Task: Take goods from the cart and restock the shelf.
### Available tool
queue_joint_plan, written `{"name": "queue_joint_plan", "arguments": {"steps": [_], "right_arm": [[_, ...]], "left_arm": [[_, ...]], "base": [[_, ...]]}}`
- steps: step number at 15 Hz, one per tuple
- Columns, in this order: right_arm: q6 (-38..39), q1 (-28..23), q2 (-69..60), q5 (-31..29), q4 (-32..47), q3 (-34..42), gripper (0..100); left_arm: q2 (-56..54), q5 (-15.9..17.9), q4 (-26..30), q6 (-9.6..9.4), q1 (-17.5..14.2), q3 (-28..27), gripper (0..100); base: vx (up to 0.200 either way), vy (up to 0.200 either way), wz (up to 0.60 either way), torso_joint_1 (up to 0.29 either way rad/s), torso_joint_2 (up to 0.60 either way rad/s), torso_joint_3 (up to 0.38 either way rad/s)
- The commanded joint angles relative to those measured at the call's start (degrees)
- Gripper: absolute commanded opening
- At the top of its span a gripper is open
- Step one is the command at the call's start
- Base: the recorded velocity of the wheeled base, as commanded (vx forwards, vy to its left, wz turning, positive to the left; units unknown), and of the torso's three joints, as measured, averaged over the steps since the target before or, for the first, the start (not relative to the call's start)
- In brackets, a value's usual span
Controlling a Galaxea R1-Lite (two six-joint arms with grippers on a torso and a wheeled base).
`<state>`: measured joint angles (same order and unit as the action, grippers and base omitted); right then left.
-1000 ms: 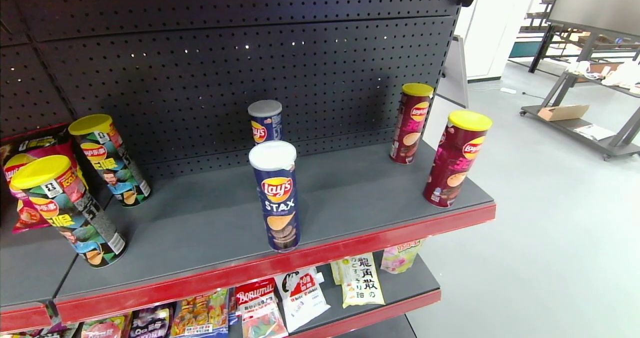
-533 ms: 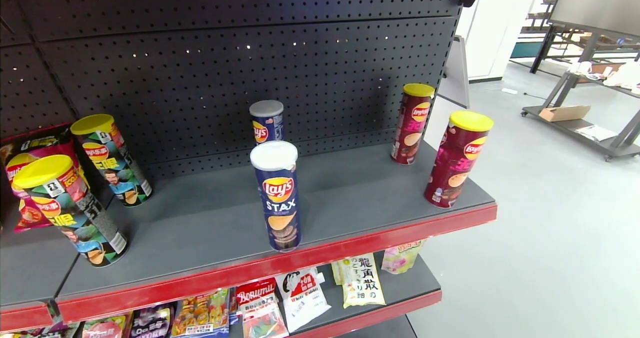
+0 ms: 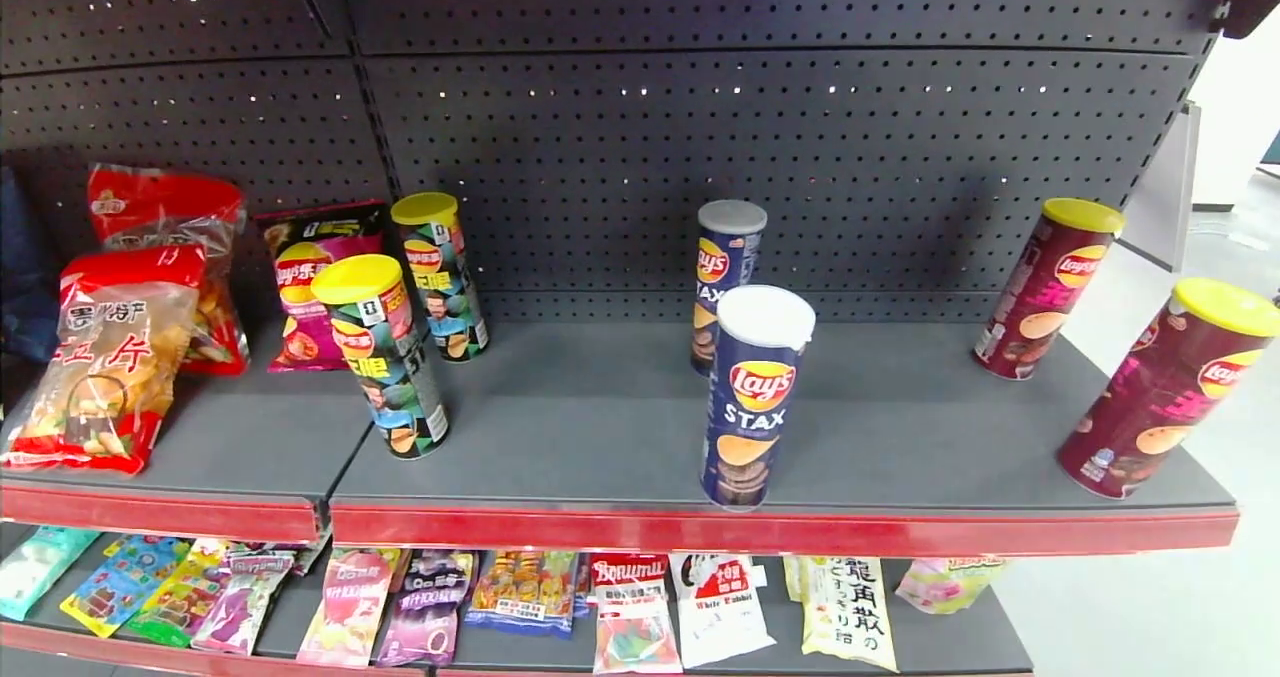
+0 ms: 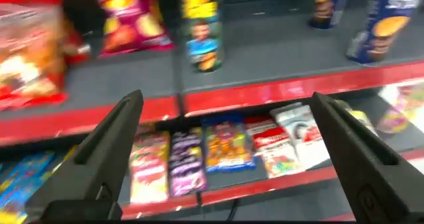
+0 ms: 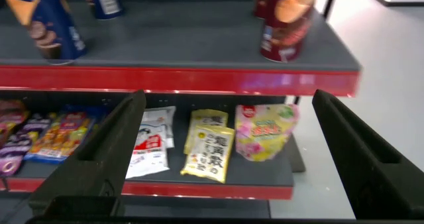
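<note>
Upright on the grey shelf (image 3: 600, 427): front blue chip can (image 3: 752, 397) just behind the red lip, maroon chip can (image 3: 1160, 387) at the right end. Left gripper (image 4: 226, 101) and right gripper (image 5: 228, 97) spread wide, holding nothing, touching nothing, facing the shelves.

The left gripper (image 4: 226, 97) is spread wide. Its two dark fingers (image 4: 99, 159) slant up from the lower corners of the left wrist frame, with the tips well apart at about mid-height. The right gripper (image 5: 228, 95) has the same pose: its dark fingers (image 5: 361, 151) rise from the lower corners of the right wrist frame, tips far apart and level with each other.
</note>
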<state>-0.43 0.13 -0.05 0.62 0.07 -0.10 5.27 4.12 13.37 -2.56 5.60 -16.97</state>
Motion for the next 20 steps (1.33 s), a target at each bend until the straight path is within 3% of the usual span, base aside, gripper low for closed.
{"name": "queue_joint_plan", "arguments": {"steps": [1, 4, 6, 8, 10, 12, 13, 15, 16, 20], "right_arm": [[0.08, 0.04, 0.05, -0.01, 0.01, 0.01, 100], [0.08, 0.04, 0.05, -0.01, 0.01, 0.10, 100], [0.08, 0.04, 0.05, -0.01, 0.01, 0.10, 100], [0.08, 0.04, 0.05, 0.08, 0.01, 0.01, 100], [-0.01, 0.04, 0.05, 0.08, 0.01, 0.01, 100], [0.08, 0.04, 0.05, 0.08, 0.01, 0.01, 100], [-0.01, 0.04, 0.05, 0.08, 0.01, 0.01, 100], [0.08, 0.04, 0.05, 0.08, 0.01, 0.01, 100], [0.08, 0.04, 0.05, 0.08, 0.01, 0.01, 100], [0.08, 0.04, 0.05, -0.01, 0.01, 0.01, 100]], "left_arm": [[0.53, -0.43, -0.01, 0.10, 0.03, 0.01, 100], [5.02, -5.88, 0.07, 0.45, 0.03, -2.98, 100], [4.49, -8.69, 0.34, 0.80, 0.03, -2.02, 100], [4.49, -12.65, 0.43, 0.80, -2.78, -0.26, 100], [5.19, -12.47, 1.04, 0.71, -7.00, 1.15, 100], [0.71, -11.42, 0.51, 0.98, -7.44, 5.90, 100], [-5.27, -5.53, -3.88, 0.98, -5.95, 11.70, 100], [-5.27, -2.45, -14.08, 5.11, -5.86, 16.88, 100], [-5.27, -0.87, -13.20, 4.93, -5.86, 16.79, 100], [-5.27, -1.84, -13.20, 4.67, -5.86, 16.79, 100]], "base": [[0.000, 0.000, 0.00, 0.000, 0.00, 0.000], [0.000, 0.000, 0.00, 0.000, 0.00, 0.000], [0.000, 0.000, 0.00, 0.000, 0.00, 0.000], [0.000, 0.000, 0.00, 0.000, 0.00, 0.000], [0.000, 0.000, 0.00, 0.000, 0.00, 0.000], [0.000, 0.000, 0.00, 0.000, 0.00, 0.000], [0.000, 0.000, 0.00, 0.000, 0.00, 0.000], [0.000, 0.000, 0.00, 0.000, 0.00, 0.000], [0.000, 0.000, 0.00, 0.000, 0.00, 0.000], [0.000, 0.000, 0.00, 0.000, 0.00, 0.000]]}}
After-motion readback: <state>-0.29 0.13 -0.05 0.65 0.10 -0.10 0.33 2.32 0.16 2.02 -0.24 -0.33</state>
